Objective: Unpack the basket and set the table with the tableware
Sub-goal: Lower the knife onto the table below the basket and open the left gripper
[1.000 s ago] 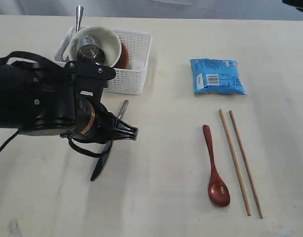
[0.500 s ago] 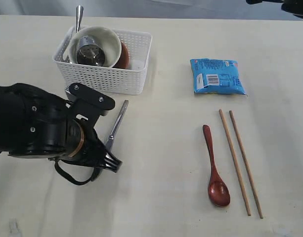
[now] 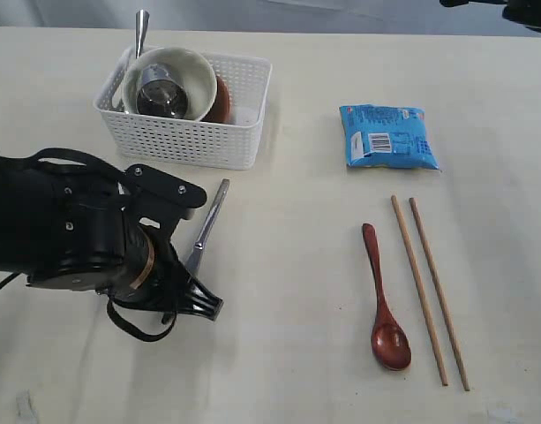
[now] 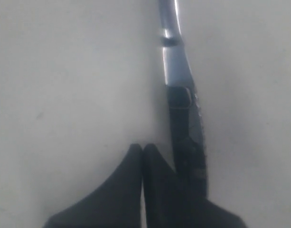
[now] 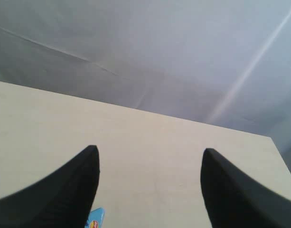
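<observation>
The knife lies flat on the table, just in front of the basket, with its steel handle pointing back toward the basket wall. In my wrist view its dark-looking blade runs alongside one of my fingers, not between them.

My left claw is pressed fully together, tip against tip, with nothing in it. A second ago it was in the air above the knife, part open. Since then it has come down by the blade end and closed up empty. I read that as the knife not yet delivered, so this piece of the setting is not done.

In the basket the cream bowl holds the steel cup. The reddish plate is tucked behind them, and a steel handle stands up at the far corner. All of these are still to come out.

Across the table the red spoon and the chopsticks already lie side by side, below the blue snack packet.

My right claw hangs wide open and empty, over the table's far edge.
</observation>
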`<control>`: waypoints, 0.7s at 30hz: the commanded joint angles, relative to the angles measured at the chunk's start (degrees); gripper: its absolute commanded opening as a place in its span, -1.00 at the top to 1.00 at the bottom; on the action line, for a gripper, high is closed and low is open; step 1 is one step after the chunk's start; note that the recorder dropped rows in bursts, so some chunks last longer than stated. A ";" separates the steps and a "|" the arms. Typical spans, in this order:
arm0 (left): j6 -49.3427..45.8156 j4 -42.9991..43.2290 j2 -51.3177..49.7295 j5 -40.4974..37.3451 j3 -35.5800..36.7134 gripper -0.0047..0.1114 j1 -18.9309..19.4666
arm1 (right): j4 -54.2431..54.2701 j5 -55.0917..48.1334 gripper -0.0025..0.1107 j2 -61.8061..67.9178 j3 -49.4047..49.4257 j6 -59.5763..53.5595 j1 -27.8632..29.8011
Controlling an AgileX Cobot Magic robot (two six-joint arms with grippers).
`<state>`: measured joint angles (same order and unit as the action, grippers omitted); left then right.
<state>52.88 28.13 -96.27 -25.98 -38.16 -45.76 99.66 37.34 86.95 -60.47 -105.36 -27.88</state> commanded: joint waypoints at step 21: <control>-11.20 -11.60 0.04 1.29 0.39 0.92 -3.48 | -0.82 -0.02 -0.08 -0.33 0.26 -0.04 0.32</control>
<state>42.01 17.11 -96.27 -22.63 -38.16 -48.73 99.63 37.34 86.95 -60.47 -105.36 -27.88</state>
